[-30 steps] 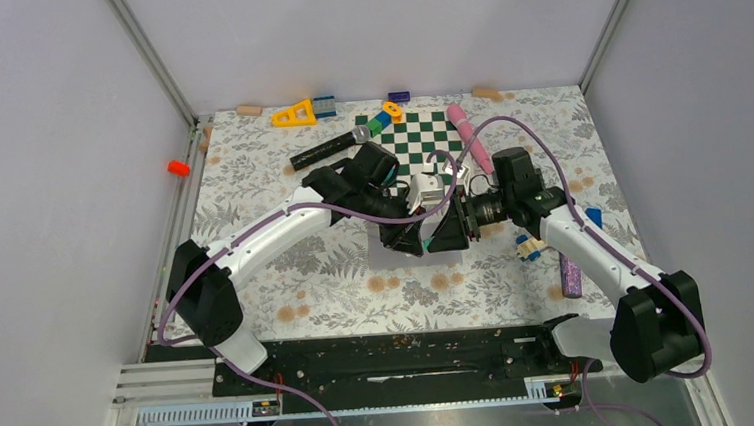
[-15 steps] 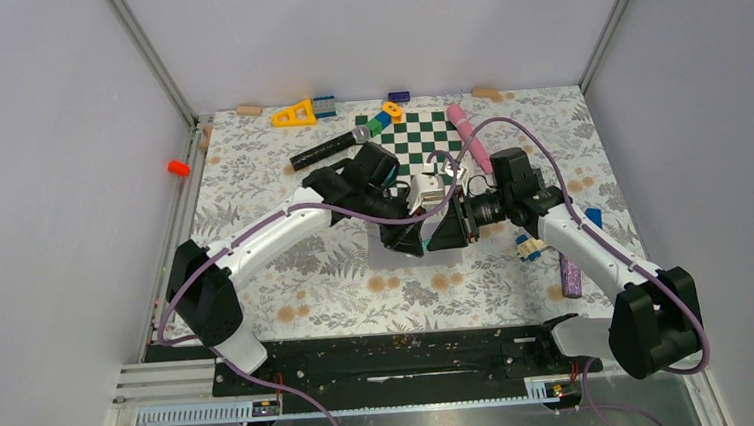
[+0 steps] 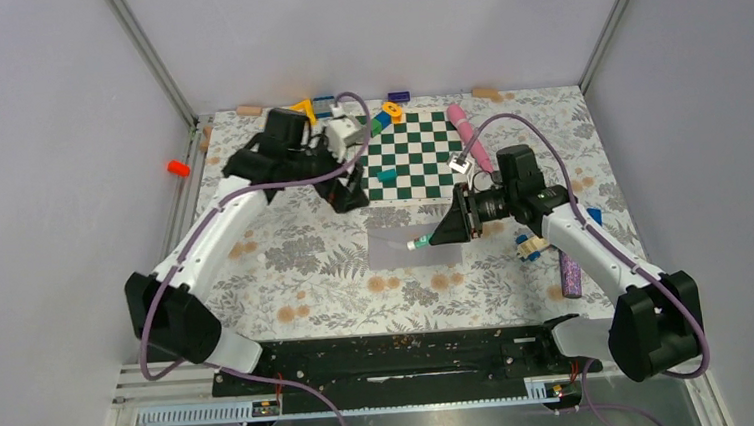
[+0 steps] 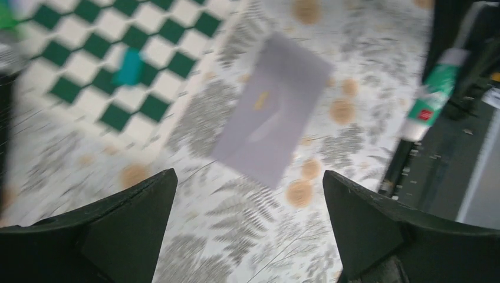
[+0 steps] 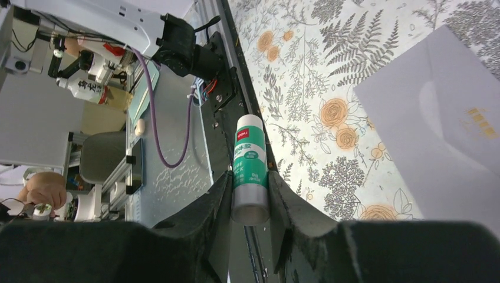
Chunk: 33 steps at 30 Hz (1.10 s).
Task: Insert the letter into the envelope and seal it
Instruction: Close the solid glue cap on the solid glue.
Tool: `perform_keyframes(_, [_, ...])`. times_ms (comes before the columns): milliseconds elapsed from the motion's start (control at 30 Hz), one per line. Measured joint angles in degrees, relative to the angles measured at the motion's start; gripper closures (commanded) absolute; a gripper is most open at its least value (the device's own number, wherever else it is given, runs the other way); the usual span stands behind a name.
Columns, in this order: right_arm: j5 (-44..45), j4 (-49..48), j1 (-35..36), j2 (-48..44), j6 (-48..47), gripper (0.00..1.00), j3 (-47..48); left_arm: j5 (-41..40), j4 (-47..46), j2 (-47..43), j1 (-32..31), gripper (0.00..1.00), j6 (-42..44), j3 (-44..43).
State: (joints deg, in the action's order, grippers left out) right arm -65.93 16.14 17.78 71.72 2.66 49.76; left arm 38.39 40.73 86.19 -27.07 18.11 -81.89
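The main risk is being judged as the envelope (image 3: 396,249) sliding or creasing when the glue stick (image 3: 418,242) is being dragged across it, since nothing is pinning the paper down: the left gripper (image 3: 349,189) is being held high and well apart, over the near left corner of the checkerboard (image 3: 419,155), its fingers (image 4: 127,218) spread wide with nothing between them. A second risk is being noted in the right gripper (image 5: 247,184), whose fingers are being kept clamped on the lower half of the glue stick (image 5: 249,171) only; side load at the tip could be tilting or pushing the stick back through the grip. Whether the cap is off cannot be told, nor whether the letter is already inside. The envelope (image 5: 439,124) is lying flat on the flowered tablecloth (image 3: 297,269), just in front of the checkerboard. The stick's tip is being held over the envelope's middle in the overhead view; contact cannot be confirmed. From the left wrist, the envelope (image 4: 271,115) is being seen beyond and between the open fingers.
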Motion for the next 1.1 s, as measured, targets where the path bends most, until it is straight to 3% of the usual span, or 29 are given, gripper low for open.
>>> perform_keyframes(200, [2.51,-0.17,-1.4,-1.31,1.57,0.93,1.31,-11.43,2.29,-6.71,8.98,0.01,1.68,1.55])
perform_keyframes(367, [4.55,-0.2,-1.4,-3.69,1.73,0.92,1.44,-22.91,4.72,-9.97,14.05,0.01,4.59,9.62])
perform_keyframes(533, [5.49,-0.2,-1.4,-3.98,1.73,0.92,1.44,-32.33,5.62,-9.46,19.56,0.01,6.69,19.56])
perform_keyframes(733, [5.49,-0.66,-1.4,-4.48,1.75,0.93,1.36,-38.51,4.57,-6.21,24.17,0.01,7.41,24.13])
perform_keyframes(1100, [5.4,-1.44,-1.4,-4.61,1.75,0.93,1.05,-39.95,-1.18,0.2,26.14,0.36,7.82,25.33])
